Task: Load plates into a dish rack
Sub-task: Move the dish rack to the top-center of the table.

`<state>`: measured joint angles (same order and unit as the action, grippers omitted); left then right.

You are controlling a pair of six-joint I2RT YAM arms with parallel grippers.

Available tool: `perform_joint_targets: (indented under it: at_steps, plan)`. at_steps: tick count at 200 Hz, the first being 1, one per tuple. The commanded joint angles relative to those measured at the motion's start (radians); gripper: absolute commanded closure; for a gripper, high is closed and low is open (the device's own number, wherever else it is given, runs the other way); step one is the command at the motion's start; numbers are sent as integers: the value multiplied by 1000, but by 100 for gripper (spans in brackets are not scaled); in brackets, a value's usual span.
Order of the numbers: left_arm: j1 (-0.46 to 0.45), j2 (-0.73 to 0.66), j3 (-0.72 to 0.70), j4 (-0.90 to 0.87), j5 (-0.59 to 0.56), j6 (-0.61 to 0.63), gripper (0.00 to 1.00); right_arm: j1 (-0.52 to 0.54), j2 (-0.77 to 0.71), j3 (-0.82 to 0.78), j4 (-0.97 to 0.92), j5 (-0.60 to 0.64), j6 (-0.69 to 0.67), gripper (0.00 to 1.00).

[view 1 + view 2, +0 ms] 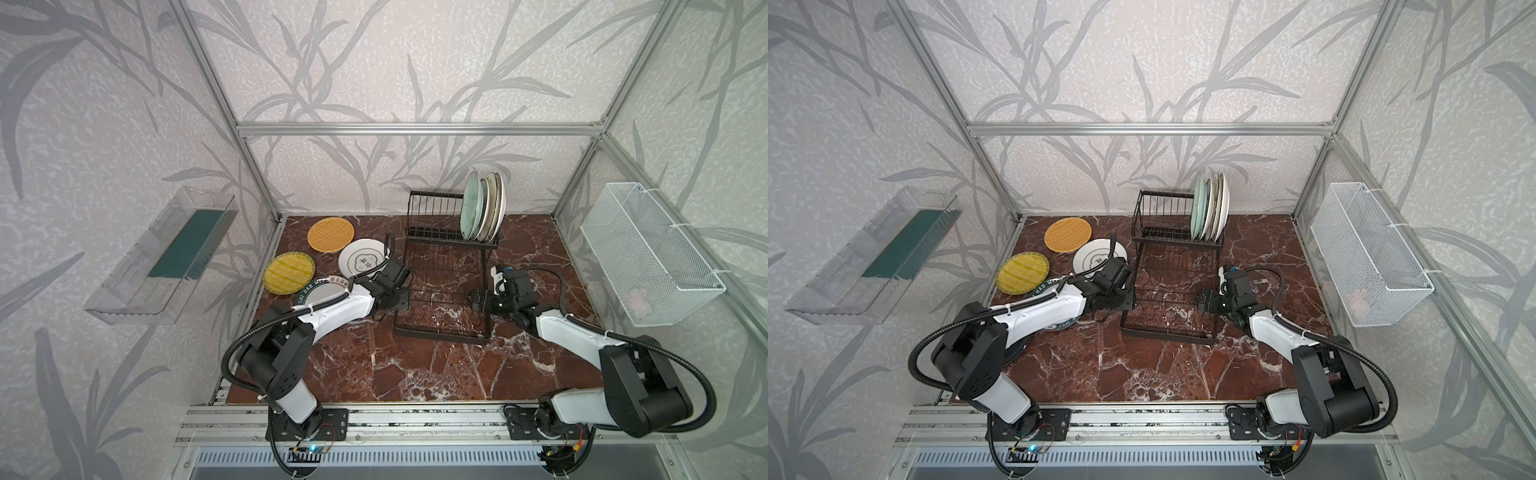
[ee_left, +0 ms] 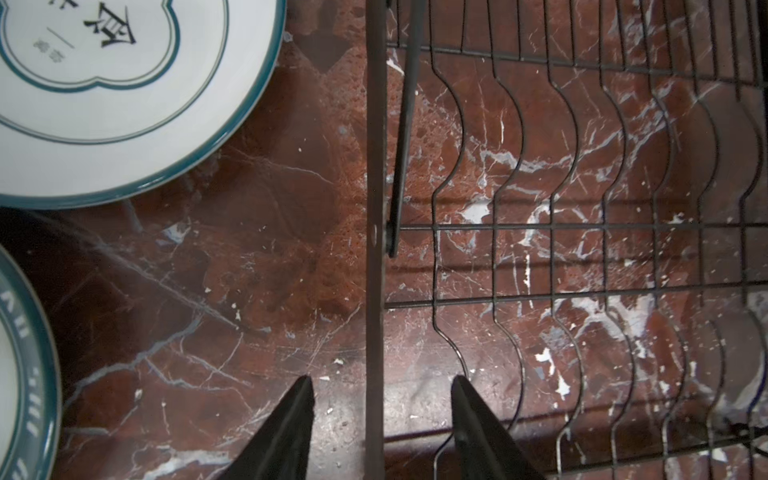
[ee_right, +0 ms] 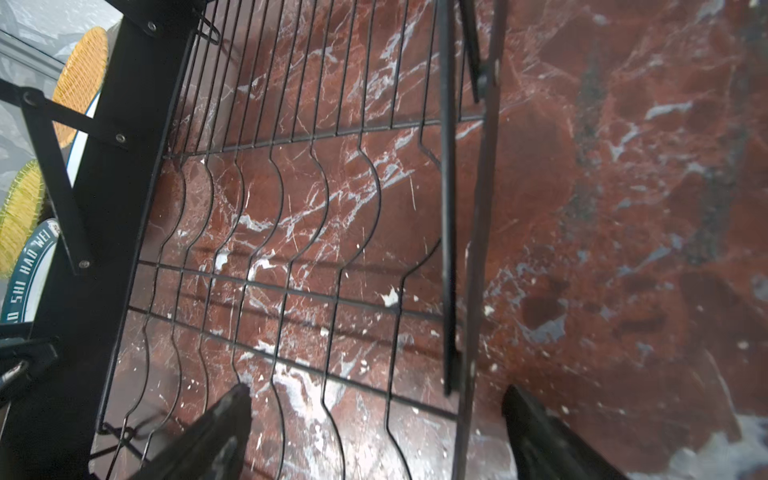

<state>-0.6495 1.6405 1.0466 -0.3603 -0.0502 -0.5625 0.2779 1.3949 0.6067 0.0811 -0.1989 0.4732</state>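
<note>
The black wire dish rack (image 1: 440, 336) (image 1: 1167, 332) stands mid-table, with several plates (image 1: 484, 208) (image 1: 1210, 205) upright in its back slots. Flat on the table to its left lie an orange woven plate (image 1: 331, 235), a yellow one (image 1: 289, 273), a white emblem plate (image 1: 361, 257) (image 2: 124, 104) and a teal-rimmed lettered plate (image 1: 322, 291) (image 2: 25, 353). My left gripper (image 1: 401, 299) (image 2: 382, 379) is open, its fingers astride the rack's left rail (image 2: 376, 208) without touching it. My right gripper (image 1: 476, 300) (image 3: 376, 390) is wide open astride the right rail (image 3: 478, 249).
A clear plastic bin (image 1: 166, 257) hangs on the left wall and a white mesh basket (image 1: 648, 253) on the right wall. Aluminium frame posts stand at the table's back corners. The red marble tabletop (image 1: 415, 374) stretches in front of the rack.
</note>
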Motion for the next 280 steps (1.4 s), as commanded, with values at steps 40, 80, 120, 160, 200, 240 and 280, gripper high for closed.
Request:
perform_joint_targets:
  at_steps: [40, 80, 120, 160, 200, 240, 280]
  plan:
    - [3, 30, -7, 52, -26, -65, 68, 3, 100, 104, 66, -5, -5, 7]
    - [3, 67, -3, 59, -37, -102, 79, 3, 152, 137, 75, -19, -5, 7]
    - [3, 96, -2, 81, -31, -140, 91, 3, 185, 176, 77, -23, -11, 8]
    - [2, 101, 6, 95, -42, -187, 100, 3, 231, 231, 80, -39, -13, 8]
    - [0, 117, 31, 107, -58, -221, 100, 0, 287, 300, 79, -41, -13, 8]
    - [0, 151, 69, 124, -67, -235, 100, -14, 374, 380, 96, -73, -5, 8]
    - [2, 188, 108, 127, -71, -235, 100, -33, 402, 409, 100, -79, 11, 7]
